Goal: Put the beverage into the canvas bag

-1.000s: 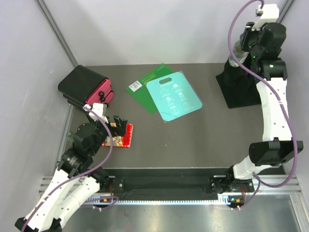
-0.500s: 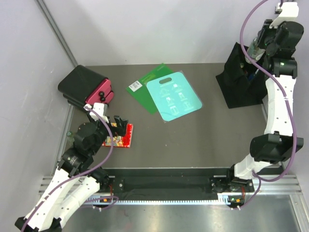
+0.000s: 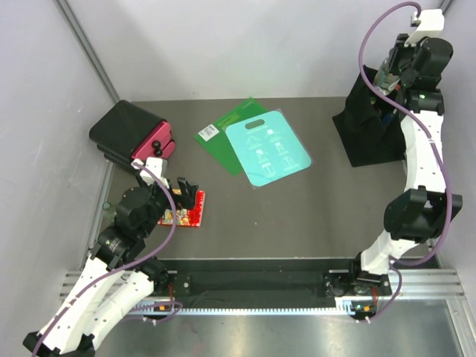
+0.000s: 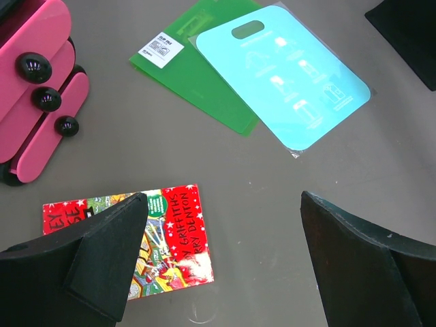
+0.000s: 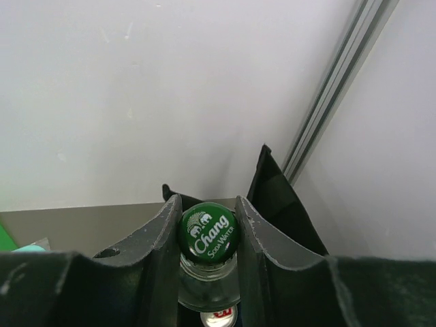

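Starting nearest me, my left end effector (image 4: 225,252) hangs spread and empty, well across the grey desk (image 3: 297,216) from the floppy black canvas bag (image 3: 366,130). Further back, my right end effector (image 5: 208,228) pinches the neck of the clear glass soda bottle with a green cap (image 5: 207,281), directly over that bag's open top. I judge the pickup done, with lowering and release left.

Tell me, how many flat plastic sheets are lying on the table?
2. A light blue sheet lies at the far middle of the table, partly covering a green sheet on its left. Others could hide beneath.
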`<state>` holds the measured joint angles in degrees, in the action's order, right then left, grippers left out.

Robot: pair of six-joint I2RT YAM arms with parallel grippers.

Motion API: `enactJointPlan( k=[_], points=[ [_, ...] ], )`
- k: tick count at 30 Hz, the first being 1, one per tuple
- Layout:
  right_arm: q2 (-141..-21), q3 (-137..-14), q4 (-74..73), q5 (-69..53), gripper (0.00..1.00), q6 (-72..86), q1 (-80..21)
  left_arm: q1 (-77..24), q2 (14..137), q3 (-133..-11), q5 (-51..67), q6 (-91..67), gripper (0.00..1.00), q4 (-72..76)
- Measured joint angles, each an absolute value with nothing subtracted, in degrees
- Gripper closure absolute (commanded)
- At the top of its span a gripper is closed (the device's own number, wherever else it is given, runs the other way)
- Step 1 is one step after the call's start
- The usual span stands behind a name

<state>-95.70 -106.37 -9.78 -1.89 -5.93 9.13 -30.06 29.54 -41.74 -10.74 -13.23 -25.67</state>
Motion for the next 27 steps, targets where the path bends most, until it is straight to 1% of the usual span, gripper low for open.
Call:
enactJointPlan(
  k=[15, 20, 27],
  points=[
    [-102.98, -103.26, -3.55, -4.43, 1.0, -5.98, 9.56, -30.06, 30.52, -41.74, -10.76, -12.78, 0.02, -25.67],
    [-104.47, -100.12, 1.48, -5.45, 1.0, -5.91, 9.58, -30.06, 30.72, -41.74, -10.76, -12.49, 0.02, -25.65],
    [-105.97, -99.74, 6.44, -6.0, 1.0, -5.3, 9.89, -30.06, 31.4, -41.74, -10.79, -12.29, 0.02, -25.65]
  ],
)
